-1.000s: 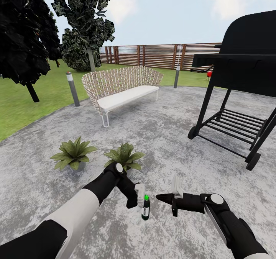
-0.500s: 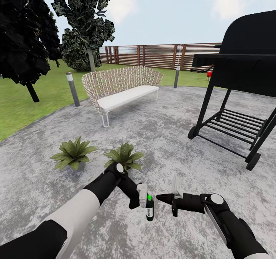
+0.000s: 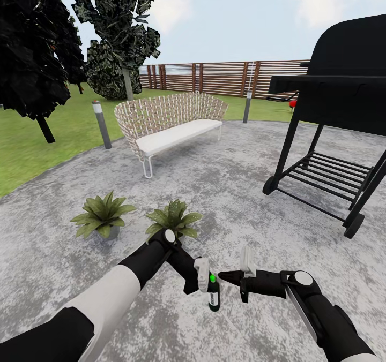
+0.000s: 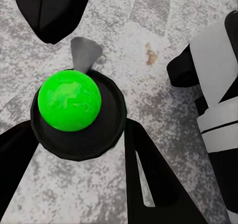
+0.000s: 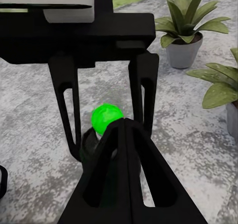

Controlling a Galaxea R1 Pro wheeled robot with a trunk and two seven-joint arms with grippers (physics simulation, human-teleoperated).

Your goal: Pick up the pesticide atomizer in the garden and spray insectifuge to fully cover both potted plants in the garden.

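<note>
The pesticide atomizer (image 3: 213, 296) is a slim dark bottle with a bright green ball top (image 4: 69, 100), hanging upright just above the grey paving. My left gripper (image 3: 205, 279) is shut on it, with a black finger on each side of the bottle (image 5: 106, 119). The right gripper (image 3: 223, 277) is shut with nothing in it, and its tip points at the bottle top from a few centimetres away. Two potted plants (image 3: 104, 215) (image 3: 172, 220) stand side by side on the paving, just beyond my left wrist. In the right wrist view they sit behind the bottle (image 5: 186, 30) (image 5: 221, 87).
A wicker bench (image 3: 171, 121) stands further back on the paving (image 3: 225, 185). A black grill (image 3: 338, 110) on wheels is at the right. Grey bollard lamps (image 3: 102, 124) (image 3: 247, 106), lawn (image 3: 32, 148), dark trees and a slat fence (image 3: 225, 78) ring the area.
My left gripper has carried the bottle a little to the right and slightly lower, closing the gap to the right gripper's tip. The right arm has not moved.
</note>
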